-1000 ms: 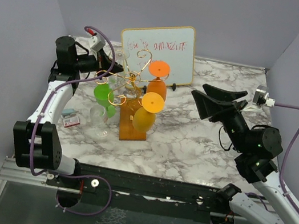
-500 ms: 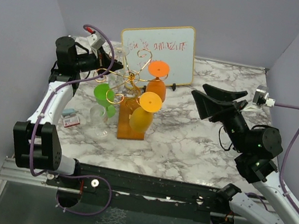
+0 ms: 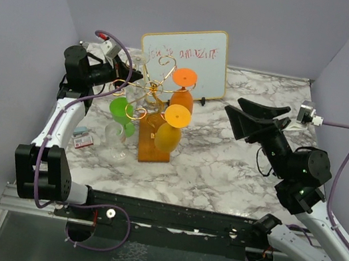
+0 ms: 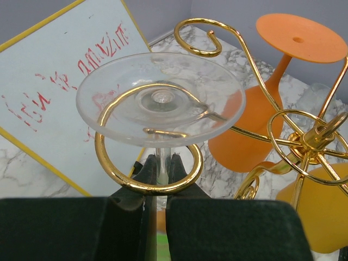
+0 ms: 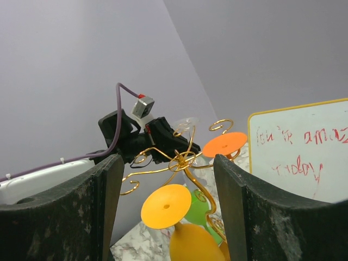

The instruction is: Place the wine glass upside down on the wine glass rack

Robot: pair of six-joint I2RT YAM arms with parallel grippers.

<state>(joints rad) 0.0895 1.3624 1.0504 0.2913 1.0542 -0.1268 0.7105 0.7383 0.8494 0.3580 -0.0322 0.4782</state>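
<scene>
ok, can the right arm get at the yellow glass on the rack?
Probably yes. The yellow glass hangs on the rack's near right side, facing the right gripper, whose jaws are open and empty; only bare table lies between.

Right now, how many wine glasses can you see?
5. Orange glass and yellow glass hang on the rack; the left pincer holds a clear glass there; the green glass and another clear glass stand on the table. More may be hidden.

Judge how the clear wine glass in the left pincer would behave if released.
Likely fragile: the clear wine glass looks thin, its slender stem pinched in the left pincer. Probably slippery, being smooth glass. Its foot lies over a curl of the wine glass rack, so it may hang there if released.
</scene>
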